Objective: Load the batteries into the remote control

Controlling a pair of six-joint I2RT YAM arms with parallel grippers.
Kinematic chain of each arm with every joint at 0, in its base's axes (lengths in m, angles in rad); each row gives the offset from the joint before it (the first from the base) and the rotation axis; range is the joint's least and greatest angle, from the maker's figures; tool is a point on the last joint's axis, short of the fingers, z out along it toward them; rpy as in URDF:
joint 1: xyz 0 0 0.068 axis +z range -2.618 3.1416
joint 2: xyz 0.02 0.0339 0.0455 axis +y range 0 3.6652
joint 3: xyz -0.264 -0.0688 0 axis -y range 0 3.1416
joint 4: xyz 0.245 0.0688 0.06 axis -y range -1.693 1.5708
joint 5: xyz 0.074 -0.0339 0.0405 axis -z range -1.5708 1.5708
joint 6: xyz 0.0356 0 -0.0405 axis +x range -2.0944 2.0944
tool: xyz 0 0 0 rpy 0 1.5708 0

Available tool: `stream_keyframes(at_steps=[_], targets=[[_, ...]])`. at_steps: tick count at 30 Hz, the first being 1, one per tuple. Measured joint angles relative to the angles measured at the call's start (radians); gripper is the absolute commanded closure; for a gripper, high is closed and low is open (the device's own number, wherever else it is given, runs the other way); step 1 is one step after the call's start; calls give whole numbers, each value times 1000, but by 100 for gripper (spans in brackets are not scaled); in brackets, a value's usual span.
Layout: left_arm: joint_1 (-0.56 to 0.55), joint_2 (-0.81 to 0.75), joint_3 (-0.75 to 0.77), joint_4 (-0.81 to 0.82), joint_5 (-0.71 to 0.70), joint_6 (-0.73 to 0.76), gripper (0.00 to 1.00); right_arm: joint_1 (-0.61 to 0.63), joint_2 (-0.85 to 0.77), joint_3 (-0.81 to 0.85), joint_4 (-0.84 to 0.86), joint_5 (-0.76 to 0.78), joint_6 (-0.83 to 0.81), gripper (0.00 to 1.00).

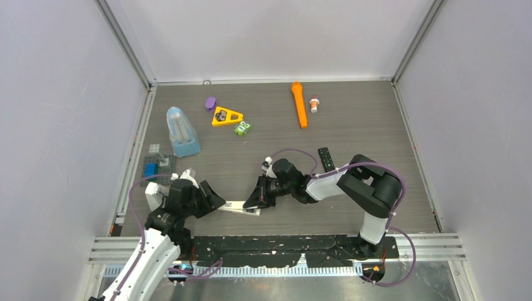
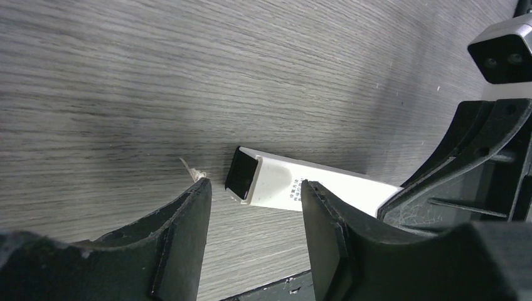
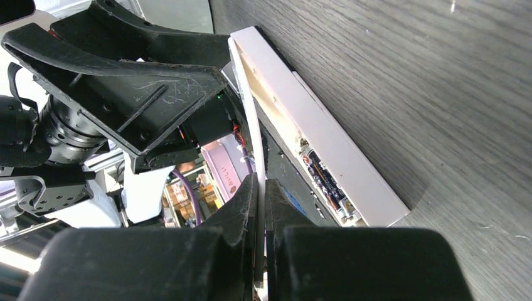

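Note:
The remote control (image 1: 241,207) is a slim white bar lying near the table's front edge between both grippers. In the left wrist view its dark end (image 2: 241,175) sits just past my left gripper (image 2: 257,210), which is open with a fingertip on either side and nothing pinched. My right gripper (image 3: 261,188) is shut on a thin white cover strip (image 3: 249,119) that stands off the remote's body (image 3: 351,164). Beside it the compartment is uncovered, and dark batteries (image 3: 325,180) lie in a row inside. In the top view the right gripper (image 1: 255,202) is over the bar's right end.
A black remote (image 1: 325,158) lies just behind the right arm. Farther back are an orange flashlight (image 1: 299,104), a small white-red piece (image 1: 314,104), a yellow triangle (image 1: 226,116), a green piece (image 1: 243,128), a purple piece (image 1: 210,103) and a clear blue container (image 1: 182,132). A blue block (image 1: 150,168) is at the left edge.

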Motion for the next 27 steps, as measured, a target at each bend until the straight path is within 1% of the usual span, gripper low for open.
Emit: stream_keyframes(at_steps=[15, 27], targets=[[0, 5, -14, 5, -3, -22, 54, 18, -27, -27, -27, 52, 18, 95], [0, 7, -29, 19, -1, -22, 58, 29, -37, -30, -53, 79, 22, 95]])
